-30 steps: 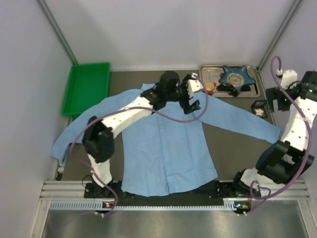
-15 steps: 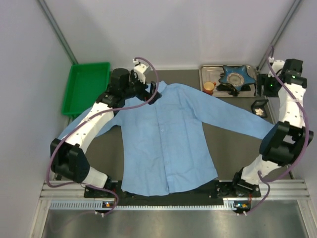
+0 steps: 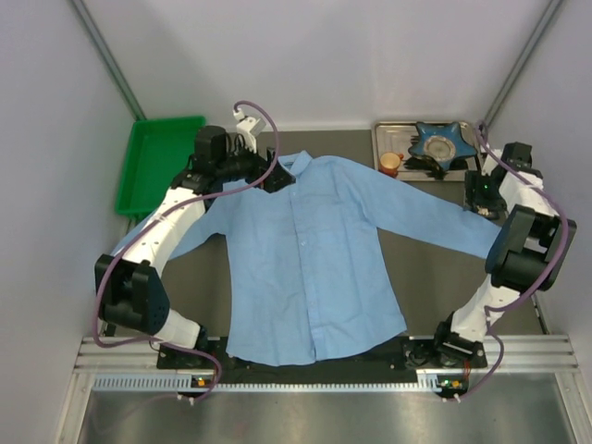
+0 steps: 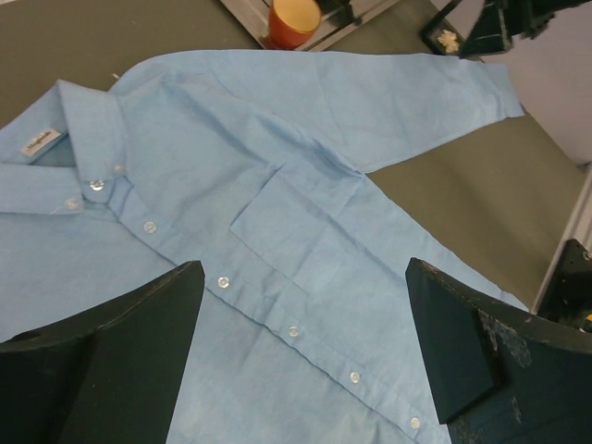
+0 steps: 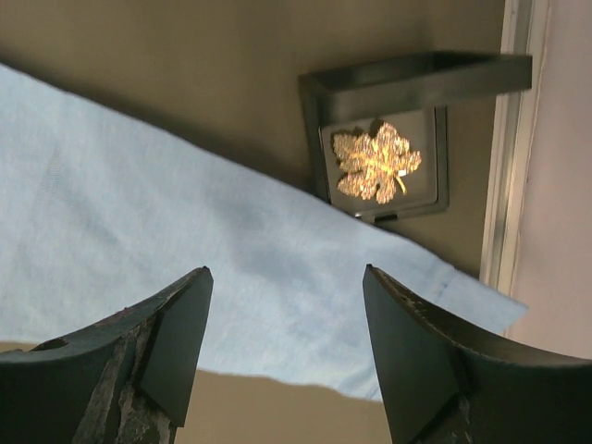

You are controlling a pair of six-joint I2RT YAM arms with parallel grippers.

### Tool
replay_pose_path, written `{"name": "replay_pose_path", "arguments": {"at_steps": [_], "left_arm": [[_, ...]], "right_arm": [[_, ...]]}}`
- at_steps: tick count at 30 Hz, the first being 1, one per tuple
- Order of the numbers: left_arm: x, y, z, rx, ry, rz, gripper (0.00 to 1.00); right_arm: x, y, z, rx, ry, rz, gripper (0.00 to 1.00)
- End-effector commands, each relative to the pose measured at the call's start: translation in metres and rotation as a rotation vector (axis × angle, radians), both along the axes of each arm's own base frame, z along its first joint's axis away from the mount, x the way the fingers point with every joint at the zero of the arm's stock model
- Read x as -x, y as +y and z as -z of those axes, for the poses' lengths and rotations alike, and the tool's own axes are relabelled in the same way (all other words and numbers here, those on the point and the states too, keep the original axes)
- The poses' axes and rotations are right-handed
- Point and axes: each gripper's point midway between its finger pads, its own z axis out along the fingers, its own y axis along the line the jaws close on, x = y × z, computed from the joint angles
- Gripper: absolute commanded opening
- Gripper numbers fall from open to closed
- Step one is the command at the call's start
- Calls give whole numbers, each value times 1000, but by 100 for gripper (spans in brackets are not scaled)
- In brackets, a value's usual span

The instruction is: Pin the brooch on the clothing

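Jaws on the left gripper are spread wide, on the right gripper partly open, and both are empty. By the worktop's right edge the brooch (image 5: 377, 162) lies in a black case (image 5: 319, 139), just beside the cuff of the shirt (image 3: 305, 259). Tiny, light, stiff and probably delicate, it is best pinched across its edges.

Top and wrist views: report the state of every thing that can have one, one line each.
Gold leaf-shaped brooch: lying in its box, not pinned.
Small black box: lid open.
Light blue button-up shirt: spread flat, front up, sleeves out.
Left gripper: open, empty.
Right gripper: open, empty.
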Motion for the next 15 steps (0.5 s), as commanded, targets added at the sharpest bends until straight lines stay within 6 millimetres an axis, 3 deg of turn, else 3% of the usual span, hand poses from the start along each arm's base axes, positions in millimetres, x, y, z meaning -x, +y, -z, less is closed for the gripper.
{"name": "replay_pose_path", "arguments": {"at_steps": [1, 15], "left_arm": [[6, -14, -16, 72, -34, 92, 96], [9, -17, -18, 78, -41, 117, 94]], "right_arm": [[-21, -18, 0, 0, -110, 6, 70], [-32, -32, 25, -13, -108, 27, 69]]}}
